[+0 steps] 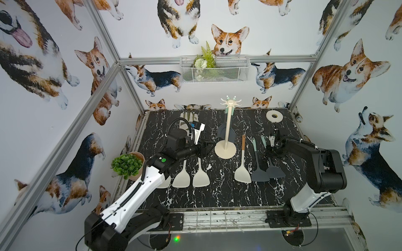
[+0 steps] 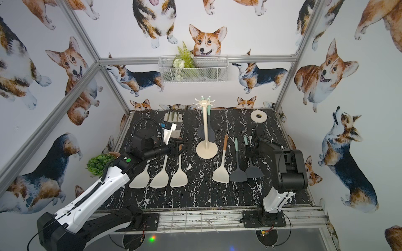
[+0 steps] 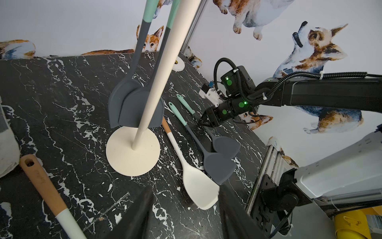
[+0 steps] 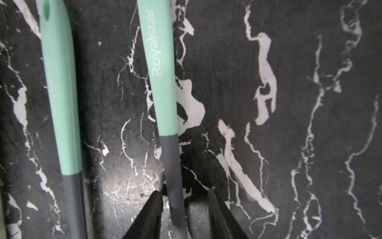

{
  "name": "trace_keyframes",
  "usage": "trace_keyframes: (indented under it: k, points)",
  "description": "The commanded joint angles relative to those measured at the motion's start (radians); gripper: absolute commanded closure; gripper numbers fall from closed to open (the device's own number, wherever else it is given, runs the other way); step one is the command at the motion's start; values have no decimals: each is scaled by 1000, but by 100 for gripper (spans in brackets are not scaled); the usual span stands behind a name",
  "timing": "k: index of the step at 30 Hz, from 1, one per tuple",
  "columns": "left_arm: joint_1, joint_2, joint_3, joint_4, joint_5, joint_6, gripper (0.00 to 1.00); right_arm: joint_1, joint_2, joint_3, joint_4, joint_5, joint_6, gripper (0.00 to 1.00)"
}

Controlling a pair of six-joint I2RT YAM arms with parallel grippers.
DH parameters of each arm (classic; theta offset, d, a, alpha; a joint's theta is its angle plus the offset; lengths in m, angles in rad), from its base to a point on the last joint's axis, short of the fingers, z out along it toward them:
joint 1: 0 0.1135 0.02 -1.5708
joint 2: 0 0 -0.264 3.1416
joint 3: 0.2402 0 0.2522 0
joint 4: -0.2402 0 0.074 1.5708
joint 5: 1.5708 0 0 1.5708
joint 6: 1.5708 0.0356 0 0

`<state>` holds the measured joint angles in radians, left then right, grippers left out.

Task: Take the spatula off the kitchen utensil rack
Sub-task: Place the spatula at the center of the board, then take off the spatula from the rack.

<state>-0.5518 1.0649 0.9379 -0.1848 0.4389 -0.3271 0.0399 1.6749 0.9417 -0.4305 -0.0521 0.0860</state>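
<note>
Where right pincer [image 4: 184, 190] gapes, slim mint-handled spatula [image 4: 163, 82] lies flat.

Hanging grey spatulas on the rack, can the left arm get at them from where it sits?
Probably yes. The left gripper is open and empty, low beside the rack, and the hanging spatulas face it across bare tabletop. Only the pole partly covers their heads; the handles look free.
</note>
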Motion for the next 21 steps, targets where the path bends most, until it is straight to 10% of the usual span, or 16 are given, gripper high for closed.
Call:
trace_keyframes:
  k: [1, 21]
  points:
    - [1, 1, 10, 1, 3, 12, 46, 5, -19, 18, -35, -2, -8, 57]
    - [21, 166, 409, -229, -96, 110, 42, 180, -445, 100, 33, -39, 113, 55]
